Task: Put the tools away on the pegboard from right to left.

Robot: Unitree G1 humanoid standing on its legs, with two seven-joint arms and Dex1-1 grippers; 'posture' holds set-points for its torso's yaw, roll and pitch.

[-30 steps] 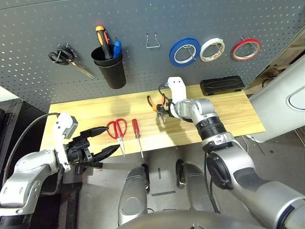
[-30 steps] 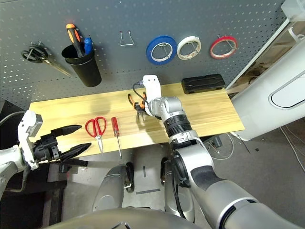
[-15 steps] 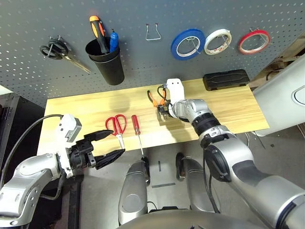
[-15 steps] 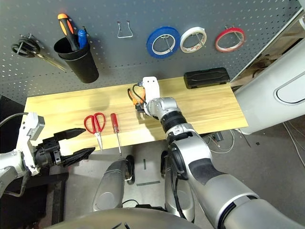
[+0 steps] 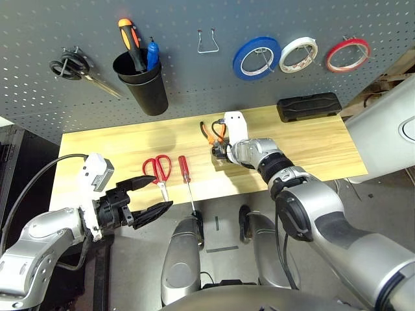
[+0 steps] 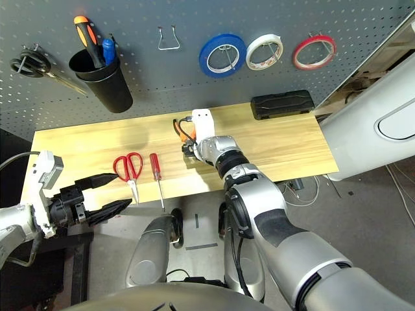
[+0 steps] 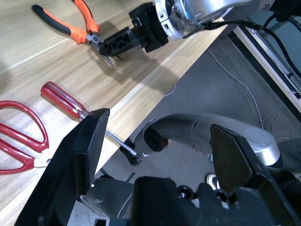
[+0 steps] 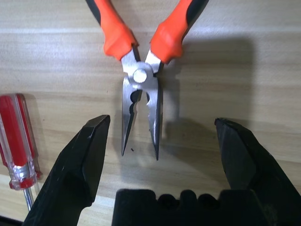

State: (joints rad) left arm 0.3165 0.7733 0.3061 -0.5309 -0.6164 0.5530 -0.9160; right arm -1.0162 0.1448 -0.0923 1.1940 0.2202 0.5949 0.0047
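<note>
On the wooden table point(image 5: 311, 142) lie orange-and-black pliers point(image 5: 209, 132), a slim red-handled screwdriver point(image 5: 185, 171) and red-handled scissors point(image 5: 158, 171). My right gripper point(image 8: 162, 123) is open and low over the table, its fingers on either side of the pliers' point(image 8: 141, 70) metal nose without touching it. My left gripper point(image 5: 159, 192) hangs open off the table's near edge, just below the scissors and screwdriver point(image 7: 63, 96), holding nothing. The red tape ring point(image 5: 348, 55) hangs at the right end of the dark grey pegboard point(image 5: 194, 84).
On the pegboard hang black-handled scissors point(image 5: 74, 68), a black cup point(image 5: 142, 84) with an orange-handled tool and a blue one, a bare metal hook point(image 5: 207, 45), a blue tape roll point(image 5: 255, 57) and a white one point(image 5: 298, 54). A black case point(image 5: 308, 107) lies at the table's back right.
The camera has shifted. My right gripper has closed in on the pliers' nose, staying open. My left gripper has edged slightly right, still open.
</note>
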